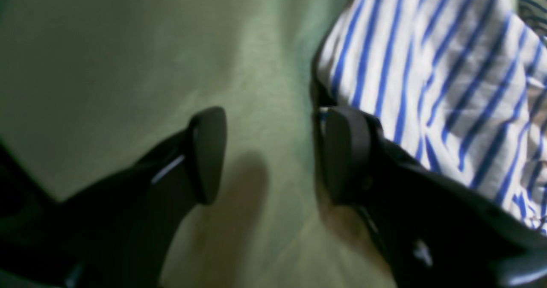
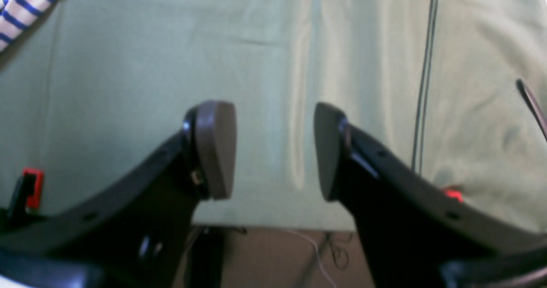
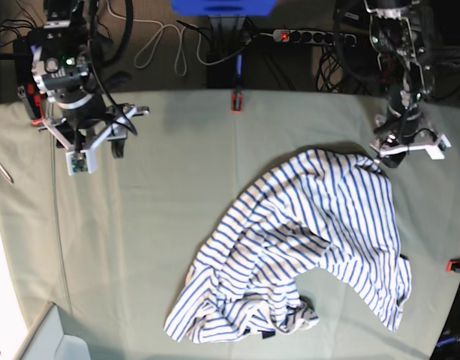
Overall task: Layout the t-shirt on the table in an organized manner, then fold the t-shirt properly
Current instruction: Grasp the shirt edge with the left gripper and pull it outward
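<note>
The t-shirt (image 3: 312, 247), white with blue stripes, lies crumpled and partly bunched on the table (image 3: 177, 187), right of centre, with a small dark label near its front hem. My left gripper (image 3: 380, 154) hovers at the shirt's far right corner. In the left wrist view this gripper (image 1: 273, 151) is open, with only table cloth between its fingers, and one finger (image 1: 346, 151) sits against the edge of the shirt (image 1: 448, 66). My right gripper (image 3: 102, 150) is open over bare cloth at the far left, well away from the shirt. The right wrist view shows it (image 2: 275, 151) empty, with a shirt corner (image 2: 21, 6) at top left.
Red clamps (image 3: 235, 101) (image 3: 456, 264) (image 2: 32, 185) hold the cloth at the table's edges. A thin black cable (image 2: 425, 78) runs across the cloth near my right gripper. A power strip (image 3: 312, 35) and cables lie beyond the far edge. A pale box corner (image 3: 49, 337) sits at bottom left.
</note>
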`<state>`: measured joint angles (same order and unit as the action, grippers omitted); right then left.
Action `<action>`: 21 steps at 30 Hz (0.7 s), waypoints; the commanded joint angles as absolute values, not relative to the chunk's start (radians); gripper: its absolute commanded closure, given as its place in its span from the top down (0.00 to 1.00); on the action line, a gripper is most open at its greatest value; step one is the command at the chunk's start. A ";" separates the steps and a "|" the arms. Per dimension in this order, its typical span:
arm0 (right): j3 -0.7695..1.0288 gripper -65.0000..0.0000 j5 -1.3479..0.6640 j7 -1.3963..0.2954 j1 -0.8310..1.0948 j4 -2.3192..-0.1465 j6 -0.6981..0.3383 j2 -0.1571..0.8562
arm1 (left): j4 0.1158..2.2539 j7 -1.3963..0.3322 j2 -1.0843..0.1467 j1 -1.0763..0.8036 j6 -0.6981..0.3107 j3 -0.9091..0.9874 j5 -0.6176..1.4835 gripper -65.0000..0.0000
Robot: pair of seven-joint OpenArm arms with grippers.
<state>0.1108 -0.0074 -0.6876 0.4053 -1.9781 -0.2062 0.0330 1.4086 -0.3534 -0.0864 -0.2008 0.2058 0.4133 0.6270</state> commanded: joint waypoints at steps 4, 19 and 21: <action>0.114 0.47 -0.012 -0.667 0.404 -1.995 -0.216 0.036 | 1.357 -0.340 -0.110 -0.145 0.194 0.352 0.630 0.55; 0.120 0.47 -0.008 -0.667 0.404 -1.995 -0.216 0.051 | 1.303 -0.331 -0.110 -0.119 0.194 0.298 0.630 0.35; 0.120 0.47 -0.008 -0.667 0.404 -1.995 -0.216 0.051 | 1.303 -0.331 -0.110 -0.119 0.194 0.298 0.630 0.34</action>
